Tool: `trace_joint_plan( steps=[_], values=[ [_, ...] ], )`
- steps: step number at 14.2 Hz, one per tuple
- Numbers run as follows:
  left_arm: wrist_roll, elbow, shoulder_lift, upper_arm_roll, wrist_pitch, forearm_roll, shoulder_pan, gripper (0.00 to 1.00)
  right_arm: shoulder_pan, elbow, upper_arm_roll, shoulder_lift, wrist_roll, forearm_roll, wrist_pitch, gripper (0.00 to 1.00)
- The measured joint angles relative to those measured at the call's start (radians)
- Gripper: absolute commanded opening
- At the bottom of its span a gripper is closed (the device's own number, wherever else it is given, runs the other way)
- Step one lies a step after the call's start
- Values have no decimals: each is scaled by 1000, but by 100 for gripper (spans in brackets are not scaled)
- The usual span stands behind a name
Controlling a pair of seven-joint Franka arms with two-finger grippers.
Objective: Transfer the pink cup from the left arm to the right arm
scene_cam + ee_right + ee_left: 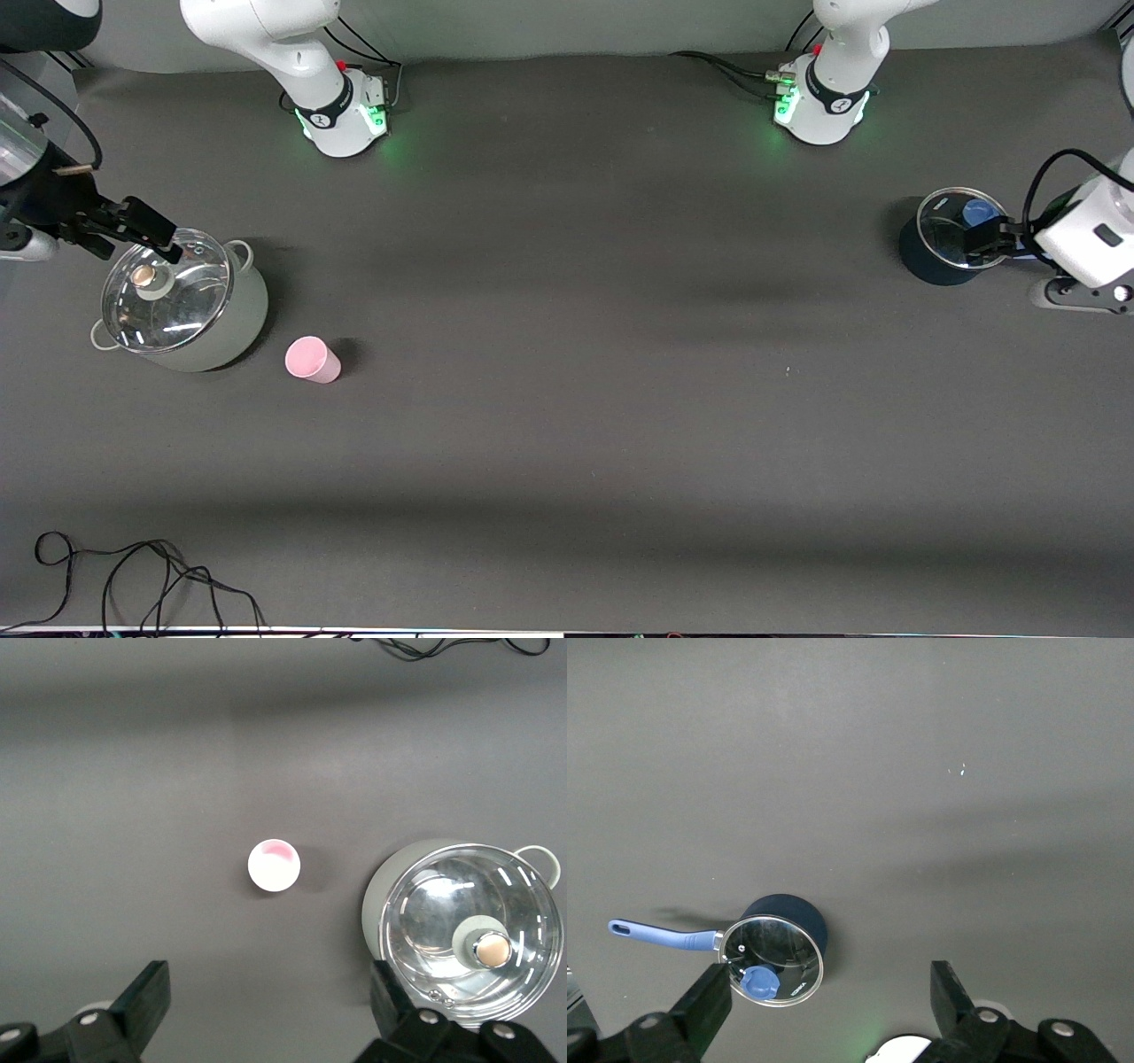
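Pink cup (pixel 312 359) stands alone on the bench (pixel 567 425) near the right arm's end, beside a lidded pot (pixel 182 301). Neither hand holds it: the right hand (pixel 142 229) hangs open-fingered over that pot, the left hand (pixel 985 241) open-fingered over a blue saucepan (pixel 948 237). That fits either end of the handover.

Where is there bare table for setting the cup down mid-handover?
The wide middle between the pink cup and the blue saucepan is bare. It is crowded where the cup stands beside the grey pot, under the open right gripper. Cables lie nearest the camera.

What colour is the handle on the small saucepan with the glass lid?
Blue. The saucepan handle shows best in the left wrist view.
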Motion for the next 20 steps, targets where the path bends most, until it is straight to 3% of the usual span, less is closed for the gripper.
trace_joint_plan(
  steps=[3,6,14,20],
  values=[
    [0,0,-3,190,0,-13,-200,100,-4,0,-21,9,-26,0,0,100],
    [0,0,-6,282,1,-42,-277,100,-3,0,-22,12,-35,0,0,100],
    [0,0,-8,294,20,-104,-278,100,-24,47,0,45,-57,-2,-28,100],
    [3,-1,-8,295,31,-131,-279,100,-180,269,154,177,-109,-2,-172,100]
  ],
)
